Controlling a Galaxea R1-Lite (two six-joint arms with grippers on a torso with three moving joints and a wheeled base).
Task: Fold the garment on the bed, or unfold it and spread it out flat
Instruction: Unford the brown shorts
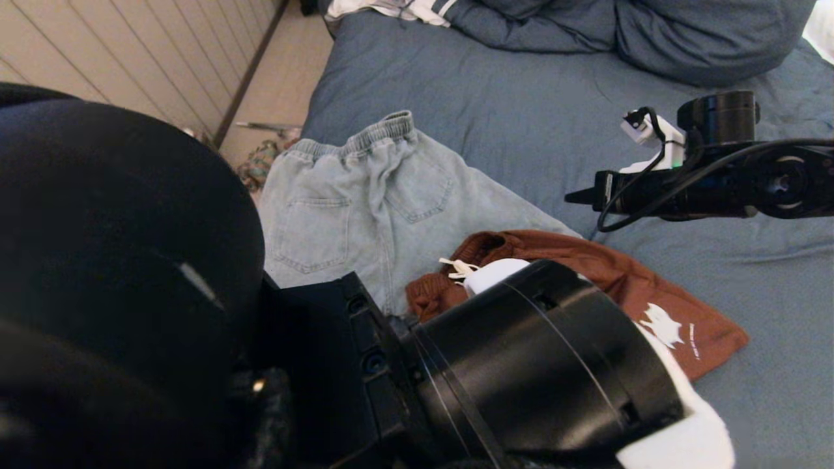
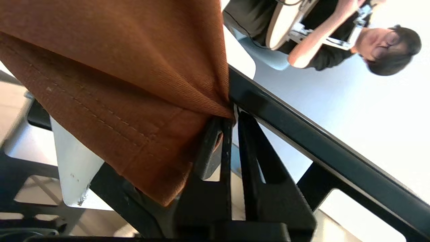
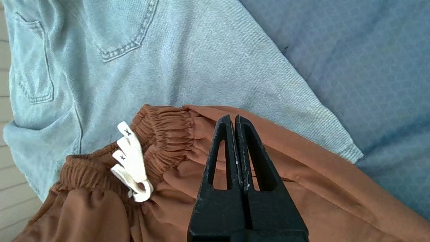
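Bed (image 1: 521, 117): a wide slate-blue cover with soft wrinkles is seen under both garments; blue pillows (image 1: 651, 32) are laid at the far end.
Brown shorts (image 1: 625, 273): the rust-brown garment is spread on the near part of the bed, partly on top of the jeans. An elastic waistband (image 3: 161, 127) is gathered toward the jeans, and a white print (image 1: 661, 324) is seen near the hem on the robot's right.
Drawstring (image 3: 132, 161): white flat cord ends are bunched together at the waistband.
Jeans (image 1: 365, 208): the pale blue denim piece is laid flat near the left edge of the bed, back pockets up, its elastic waist toward the pillows.
Left gripper (image 2: 232, 114): it is closed on a fold of the brown shorts; in the left wrist view the cloth is pinched between the black fingers and hangs from them. The camera there is turned upward, and a person with glasses (image 2: 386, 43) is seen beyond a black bar.
Left arm (image 1: 534, 365): its big black body is held close under the head camera and hides the near part of the shorts.
Right gripper (image 3: 234, 121): the fingers are pressed together with nothing between them, and it is held over the brown shorts near the waistband.
Floor (image 1: 287, 71): a beige strip is seen beside the bed, next to a panelled wall.
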